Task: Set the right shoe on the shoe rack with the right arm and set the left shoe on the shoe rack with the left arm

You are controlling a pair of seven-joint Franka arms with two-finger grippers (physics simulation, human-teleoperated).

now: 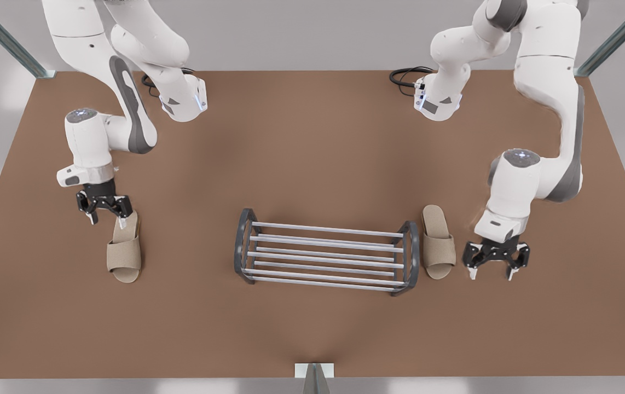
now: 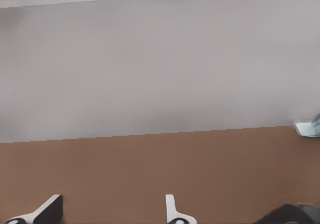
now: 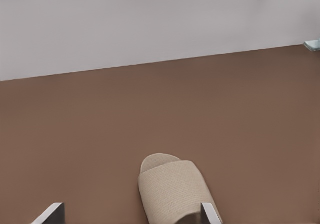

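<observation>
Closest to the front camera, a grey frame post (image 1: 313, 376) is seen at the near edge of the brown table (image 1: 312, 328). Farther in, at the middle of the table, the shoe rack (image 1: 326, 229) is set: pale grey bars are strung between two dark grey rounded end frames, and nothing rests on the bars.

The right shoe (image 1: 124, 253) is found flat on the table toward the front view's left, well apart from the rack. It is a beige fabric slide with a wide woven strap over a flat footbed, its open toe turned toward the near edge and its heel toward the arms. The right gripper (image 1: 107, 218) is held over the heel end with its fingers spread wide. One finger (image 1: 122, 220) is seen over the heel, though contact cannot be judged. In the right wrist view the same slipper (image 3: 172, 189) is seen from the heel side, its open toe pointing away, with one fingertip (image 3: 210, 214) overlapping its edge.

The left shoe (image 1: 437, 243), alike in cloth and shape, is laid flat just beside the rack's end frame on the front view's right, pointing the same way. Whether it touches the frame cannot be told. The left gripper (image 1: 491, 271) is poised low over bare table, near the slipper on the side away from the rack, fingers wide and holding nothing. In the left wrist view its fingertips (image 2: 171, 209) are shown spread above brown table, with a pale wall beyond.
</observation>
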